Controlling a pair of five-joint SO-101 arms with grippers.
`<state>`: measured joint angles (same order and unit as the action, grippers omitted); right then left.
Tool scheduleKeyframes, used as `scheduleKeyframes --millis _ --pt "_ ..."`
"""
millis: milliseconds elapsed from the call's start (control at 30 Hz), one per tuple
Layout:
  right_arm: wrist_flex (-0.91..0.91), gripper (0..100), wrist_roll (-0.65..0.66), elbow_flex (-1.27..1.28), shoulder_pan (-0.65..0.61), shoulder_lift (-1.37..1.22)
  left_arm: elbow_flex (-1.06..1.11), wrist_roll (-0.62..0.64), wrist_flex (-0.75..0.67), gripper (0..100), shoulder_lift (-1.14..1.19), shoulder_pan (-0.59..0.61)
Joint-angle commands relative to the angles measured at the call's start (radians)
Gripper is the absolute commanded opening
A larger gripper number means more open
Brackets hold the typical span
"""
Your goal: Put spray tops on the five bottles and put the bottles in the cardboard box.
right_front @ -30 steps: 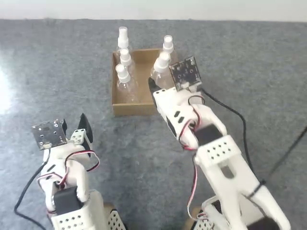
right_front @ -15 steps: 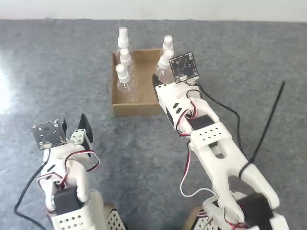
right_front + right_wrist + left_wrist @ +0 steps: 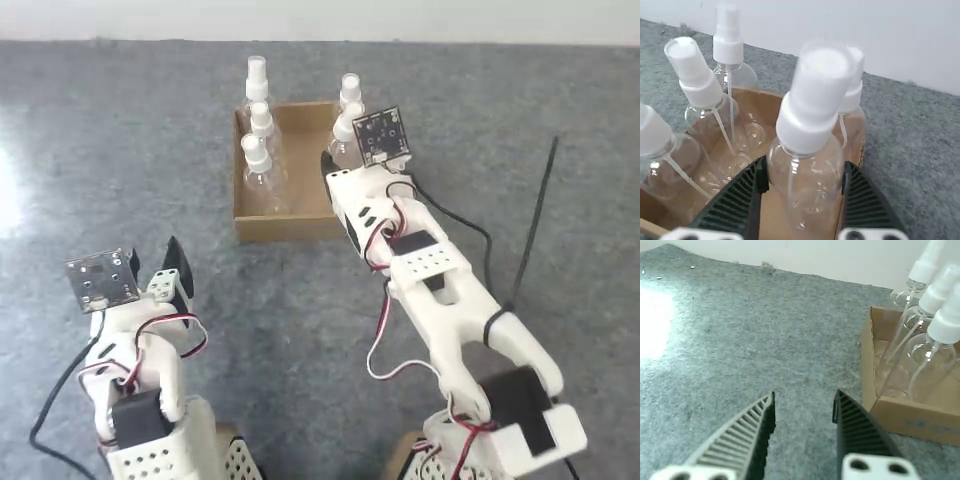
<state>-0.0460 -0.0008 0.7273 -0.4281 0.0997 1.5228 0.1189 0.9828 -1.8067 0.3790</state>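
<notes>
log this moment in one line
right gripper: shut on bottle over box | left gripper: open, empty, away from box | spray tops: on all five

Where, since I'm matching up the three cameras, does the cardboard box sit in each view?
High view: cardboard box at top centre.
Left wrist view: cardboard box past the open left gripper, off to one side, one corner nearest.
Right wrist view: cardboard box behind the bottle held in the right gripper.
Shared landmark: the row of three bottles along one side of the box.
</notes>
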Motion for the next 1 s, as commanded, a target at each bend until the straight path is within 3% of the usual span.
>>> scheduleKeyframes --millis 0,967 --pt "-0.024 8.4 -0.008 -0.086 0.013 -0.008 -0.005 -0.009 -0.005 18 -0.015 -0.002" --pt "-0.022 8.9 -0.003 -0.138 0.015 -0.143 -0.005 -0.011 -0.005 18 -0.015 -0.002"
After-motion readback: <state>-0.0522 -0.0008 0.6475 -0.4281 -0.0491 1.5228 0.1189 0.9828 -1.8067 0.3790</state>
